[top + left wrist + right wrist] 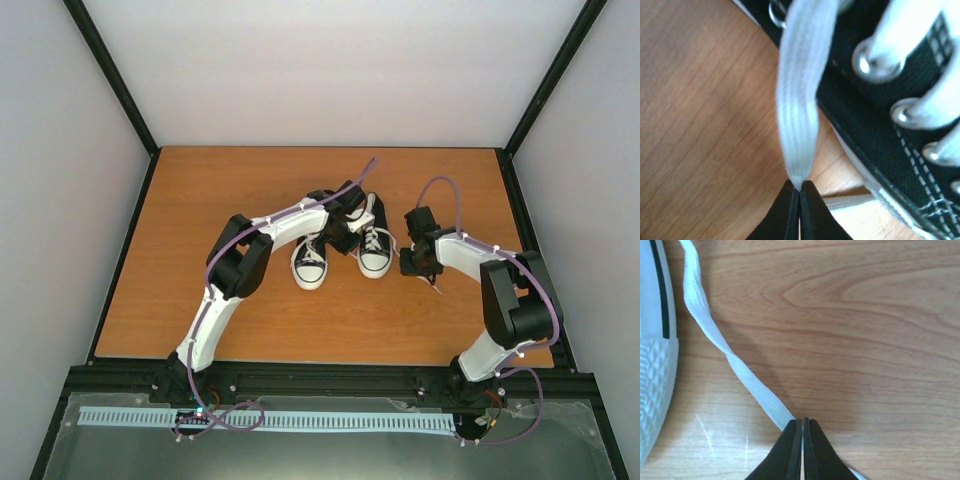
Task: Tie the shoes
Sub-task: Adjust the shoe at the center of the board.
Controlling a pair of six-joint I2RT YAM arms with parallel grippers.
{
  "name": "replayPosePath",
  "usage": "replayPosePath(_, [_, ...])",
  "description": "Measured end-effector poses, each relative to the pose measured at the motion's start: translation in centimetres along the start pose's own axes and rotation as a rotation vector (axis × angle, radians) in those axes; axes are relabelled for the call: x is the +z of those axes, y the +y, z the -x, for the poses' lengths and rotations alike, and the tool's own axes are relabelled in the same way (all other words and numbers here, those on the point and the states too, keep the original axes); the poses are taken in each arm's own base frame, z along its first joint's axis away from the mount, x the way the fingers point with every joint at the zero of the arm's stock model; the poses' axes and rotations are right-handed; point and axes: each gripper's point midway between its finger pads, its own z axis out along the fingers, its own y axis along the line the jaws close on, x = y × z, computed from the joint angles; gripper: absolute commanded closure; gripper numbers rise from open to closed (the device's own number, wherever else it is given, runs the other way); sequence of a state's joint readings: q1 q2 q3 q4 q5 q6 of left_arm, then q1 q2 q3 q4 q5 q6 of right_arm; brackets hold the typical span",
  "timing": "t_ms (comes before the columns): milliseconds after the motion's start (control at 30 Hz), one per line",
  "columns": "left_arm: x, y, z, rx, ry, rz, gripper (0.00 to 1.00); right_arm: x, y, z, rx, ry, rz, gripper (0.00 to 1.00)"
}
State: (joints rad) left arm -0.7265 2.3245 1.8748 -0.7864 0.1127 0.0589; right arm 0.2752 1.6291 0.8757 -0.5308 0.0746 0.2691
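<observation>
As viewed from overhead, two shoes are counted on the counter (200, 200), side by side near its middle, white toe caps turned to the near edge. The first shoe (310, 263) lies on the left of that view and the second shoe (376, 248) just beside it on the right. Both are black canvas with white soles and white lacing.

Two arms are counted, one end effector each.

Left end effector (347, 238): placed low between the two shoes. In its wrist view the fingers (790, 215) are seen pressed together, clamped on one flat white lace strand (797, 100). That strand rises from the fingertips to the top of the view, crossing the edge of a black canvas upper (860, 125). At least four metal eyelets are counted on that upper, each with white lace through it. Which of the two shoes it belongs to cannot be told from this view.

Right end effector (412, 262): placed on the counter just right of the second shoe. In its wrist view the fingers (815, 455) are seen together, clamped on a second lace strand (720, 342). This strand lies on the wood with one twist in it, running from the upper left beside a white sole (655, 365) down to the fingertips. A short white tip is seen past the fingers at the bottom edge.
</observation>
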Motion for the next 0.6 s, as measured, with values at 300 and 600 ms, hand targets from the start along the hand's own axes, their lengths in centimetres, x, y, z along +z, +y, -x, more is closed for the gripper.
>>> replayPosePath(300, [-3.6, -0.8, -0.8, 0.070, 0.001, -0.020, 0.99, -2.8, -0.5, 1.4, 0.007, -0.095, -0.004, 0.97])
replayPosePath(600, [-13.4, -2.8, 3.0, 0.169, -0.199, -0.061, 0.99, -11.3, 2.4, 6.0, -0.056, -0.342, 0.187, 0.92])
